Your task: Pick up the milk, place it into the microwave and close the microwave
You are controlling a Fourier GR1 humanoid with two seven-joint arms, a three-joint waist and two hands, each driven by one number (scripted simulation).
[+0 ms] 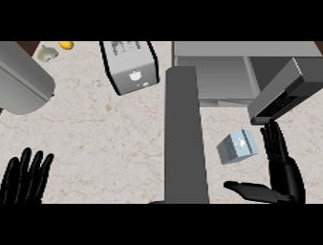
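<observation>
Seeing one pale blue milk carton (237,147) on our marble counter (108,139), one grey microwave (220,72) door open; both hands, right (281,174) and left (25,179), released.

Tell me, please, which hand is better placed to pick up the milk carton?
The right hand. It is open beside the milk carton, fingers along the carton's right side and thumb below it, near the open microwave. The left hand rests open at the counter's far left edge.

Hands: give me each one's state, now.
Left hand: open, holding nothing, resting at the lower left.
Right hand: open, beside the milk carton, not holding it.
</observation>
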